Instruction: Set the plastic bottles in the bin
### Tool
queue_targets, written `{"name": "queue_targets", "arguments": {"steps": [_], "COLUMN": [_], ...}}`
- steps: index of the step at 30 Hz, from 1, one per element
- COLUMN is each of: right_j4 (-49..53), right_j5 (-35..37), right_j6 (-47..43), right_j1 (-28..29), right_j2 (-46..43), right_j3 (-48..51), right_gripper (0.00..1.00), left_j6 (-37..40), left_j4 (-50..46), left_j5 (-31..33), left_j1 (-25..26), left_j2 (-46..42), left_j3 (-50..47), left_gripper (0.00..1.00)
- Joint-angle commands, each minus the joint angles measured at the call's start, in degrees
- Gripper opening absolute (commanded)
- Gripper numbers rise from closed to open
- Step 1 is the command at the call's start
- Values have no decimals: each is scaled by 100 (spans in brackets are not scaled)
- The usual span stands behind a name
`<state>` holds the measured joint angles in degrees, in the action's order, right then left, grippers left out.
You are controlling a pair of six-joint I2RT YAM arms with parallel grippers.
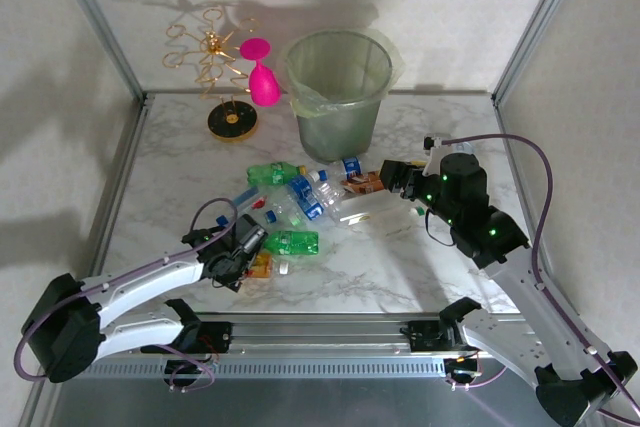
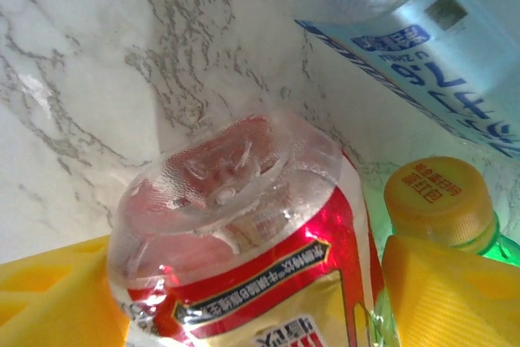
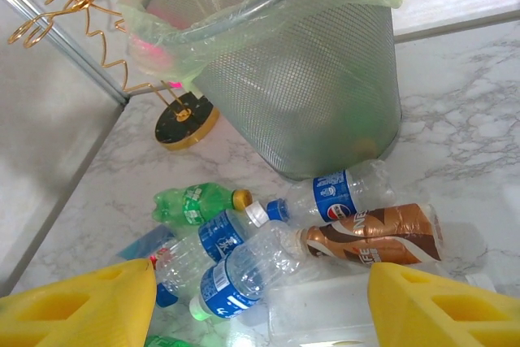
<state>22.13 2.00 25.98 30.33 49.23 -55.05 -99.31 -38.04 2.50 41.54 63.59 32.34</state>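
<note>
Several crushed plastic bottles (image 1: 300,195) lie in a heap in front of the bin (image 1: 338,112), a tall grey-green bucket (image 3: 325,95) with a bag liner. My left gripper (image 1: 243,250) is low at the heap's near-left edge. Its yellow fingers (image 2: 451,298) press both sides of a clear red-labelled bottle (image 2: 244,225). Beside it lie a green bottle with an orange cap (image 2: 435,197) and a clear blue-labelled one (image 2: 422,54). My right gripper (image 1: 393,179) hangs open (image 3: 262,282) above a blue-labelled clear bottle (image 3: 236,270), near a brown one (image 3: 378,237) and a Pepsi one (image 3: 341,193).
A pink goblet (image 1: 262,77) and a gold wire stand (image 1: 212,52) on a black base (image 1: 232,122) stand left of the bin. A clear rectangular box (image 3: 325,318) lies under my right gripper. Metal frame posts (image 1: 110,37) bound the table's back corners.
</note>
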Motion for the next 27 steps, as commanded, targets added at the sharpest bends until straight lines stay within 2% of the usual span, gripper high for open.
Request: {"name": "queue_targets", "arguments": {"steps": [1,12,22,27], "right_j4": [36,27,81,99], "right_j5": [185,215,406,471], "right_j6": [-1,17,-109,-185], "right_j1": [42,36,37,42], "right_j2": [24,24,-62,-32], "right_j3": [50,77,91,-3], "right_gripper": [70,70,71,71], "left_j6": [95,415,667,1482], "left_j4": [84,43,-777,-383], "left_j5": [-22,220,667,709], "left_j1": [6,-164,-204,-208], "left_j2": [146,55,-416,-632], "left_j3": [-131,-58,723,1212], "left_gripper": [73,56,56,53]}}
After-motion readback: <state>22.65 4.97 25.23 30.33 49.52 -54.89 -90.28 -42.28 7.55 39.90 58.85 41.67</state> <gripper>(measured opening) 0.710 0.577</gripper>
